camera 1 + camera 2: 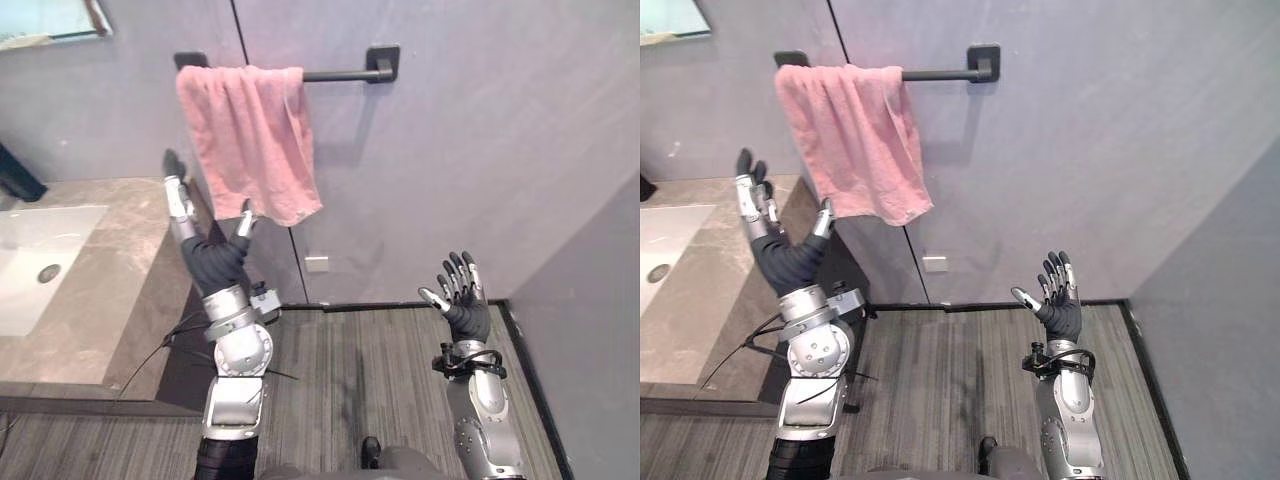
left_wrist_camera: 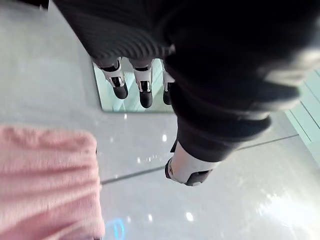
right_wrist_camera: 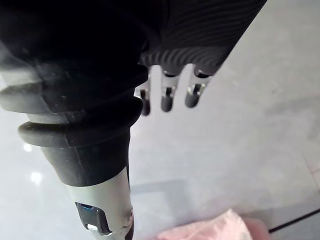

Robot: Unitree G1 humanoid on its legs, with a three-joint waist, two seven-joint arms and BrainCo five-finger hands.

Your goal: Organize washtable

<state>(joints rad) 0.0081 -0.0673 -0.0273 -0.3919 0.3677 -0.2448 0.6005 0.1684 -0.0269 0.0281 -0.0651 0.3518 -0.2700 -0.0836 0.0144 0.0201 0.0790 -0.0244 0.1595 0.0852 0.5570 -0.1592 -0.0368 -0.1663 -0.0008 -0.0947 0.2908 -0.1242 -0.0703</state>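
In the left eye view, the pink towel (image 1: 250, 140) hangs draped over the left end of the black towel bar (image 1: 345, 73) on the grey wall, and the bar's right end is bare. The left hand (image 1: 210, 255) is raised below the towel's lower hem with its fingers straight and spread. The thumb tip is close to the hem, though contact cannot be made out here. The washtable (image 1: 120, 270) lies to the left, and no loose items show on the stone around its sink (image 1: 40, 260). The right hand (image 1: 463, 300) is held up over the floor, well apart from the towel, with relaxed fingers and nothing in it.

The right eye view gives the same layout, with the hem hanging just above the left thumb.

The left wrist view settles the contact question. The fingers (image 2: 119, 82) and thumb (image 2: 187, 170) are extended with nothing between them, and the towel (image 2: 47, 185) sits off to one side, clear of both. A mirror (image 2: 107, 102) shows behind the fingertips.

In the right wrist view the fingers (image 3: 167, 97) are straight and hold nothing, with a corner of the towel far beyond them.

Judged from this, the towel is already hung and the countertop looks tidy, so little seems to be left beyond perhaps evening the towel along the bar.
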